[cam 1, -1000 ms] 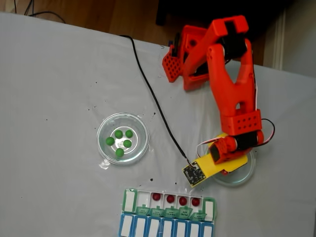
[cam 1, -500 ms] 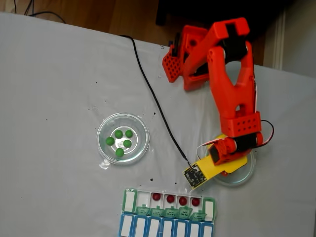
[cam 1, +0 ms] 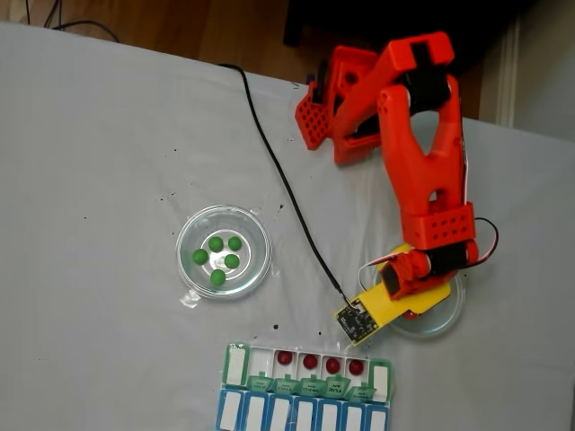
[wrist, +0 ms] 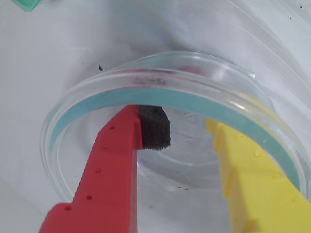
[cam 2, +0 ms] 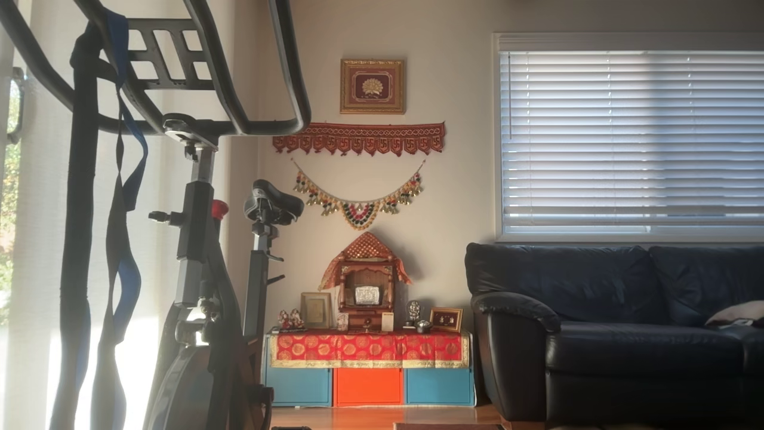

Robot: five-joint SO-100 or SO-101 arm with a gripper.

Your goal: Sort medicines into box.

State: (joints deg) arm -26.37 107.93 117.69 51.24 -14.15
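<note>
My gripper (wrist: 188, 130) stands open inside a clear round dish (wrist: 87, 97), with a red finger carrying a black foam pad (wrist: 154, 127) on the left and a yellow finger (wrist: 238, 165) on the right. Nothing lies between them. A faint reddish blur (wrist: 188, 70) shows behind the dish's far wall. In the fixed view the gripper (cam 1: 420, 307) hangs over the right dish (cam 1: 449, 319). Several green medicines (cam 1: 218, 254) lie in the left dish (cam 1: 256, 269). Several dark red medicines (cam 1: 310, 362) sit one to a compartment in the green-lidded box (cam 1: 235, 364), whose lids are open.
A blue-lidded row (cam 1: 296, 417) lies against the box at the table's front edge. A black cable (cam 1: 274, 171) runs across the cloth to the wrist board (cam 1: 353, 319). The arm's orange base (cam 1: 337, 108) stands at the back. A teal lid corner (wrist: 26, 4) shows in the wrist view.
The wrist has edged very slightly toward the front of the table over the right dish. The balls and the box have not moved.
</note>
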